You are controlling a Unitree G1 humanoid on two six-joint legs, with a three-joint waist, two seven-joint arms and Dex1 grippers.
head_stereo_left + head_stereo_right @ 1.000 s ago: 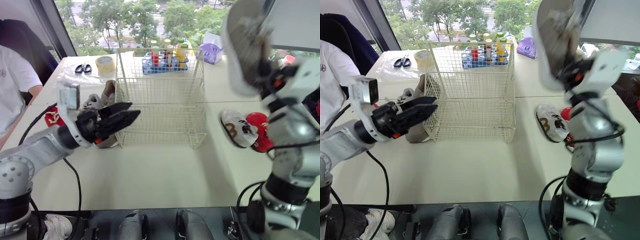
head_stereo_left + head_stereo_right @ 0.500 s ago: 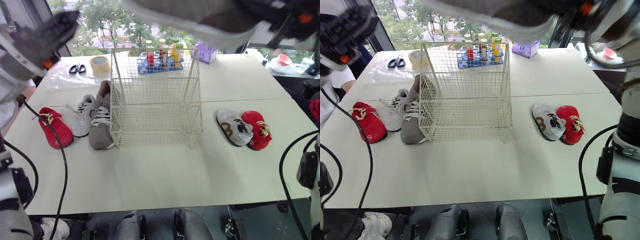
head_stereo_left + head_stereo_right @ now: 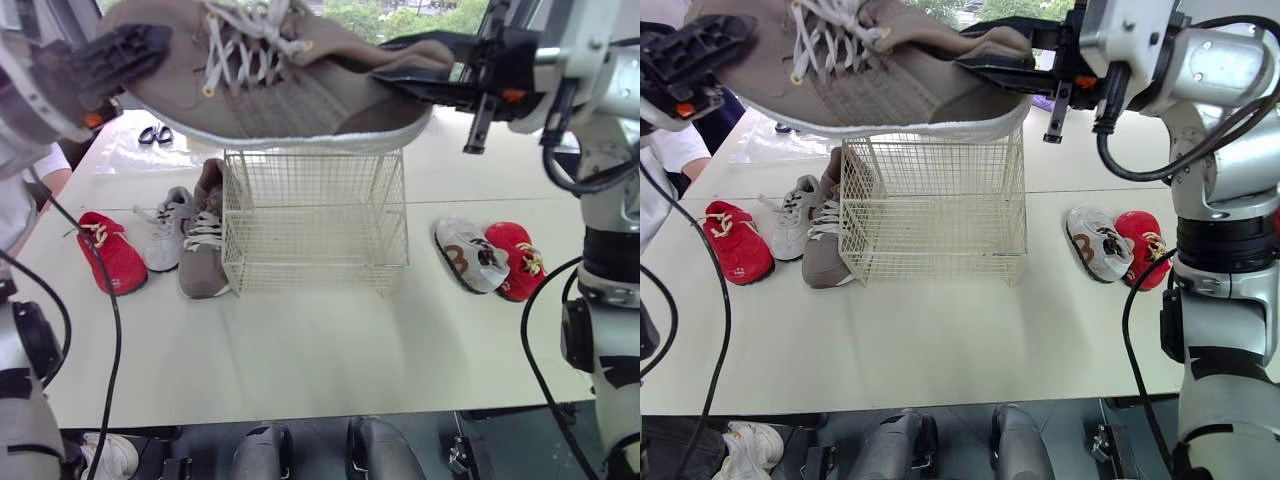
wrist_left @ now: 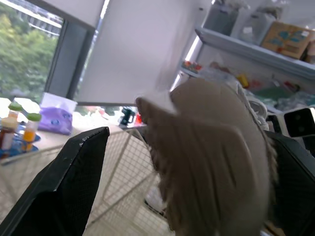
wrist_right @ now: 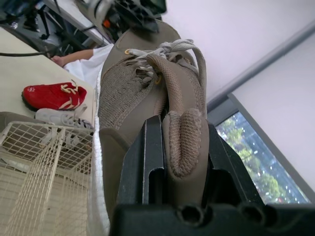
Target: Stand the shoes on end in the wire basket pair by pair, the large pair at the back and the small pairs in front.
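Observation:
A large taupe shoe hangs level, high over the wire basket. My right gripper is shut on its heel collar, one finger inside the shoe and one outside. My left gripper is at the toe, open, with the toe between its spread fingers. The matching taupe shoe lies on the table against the basket's left side. Beside it lie a small grey shoe and a small red shoe. Right of the basket lie a small grey shoe and a red one.
The basket stands mid-table with nothing in it. Scissors lie at the back left. A person in a white sleeve sits at the table's left edge. Bare tabletop stretches in front of the basket.
The taupe shoe, held upright at the right a second ago, now lies level across the top of the view. My left gripper rose from beside the basket to its toe.

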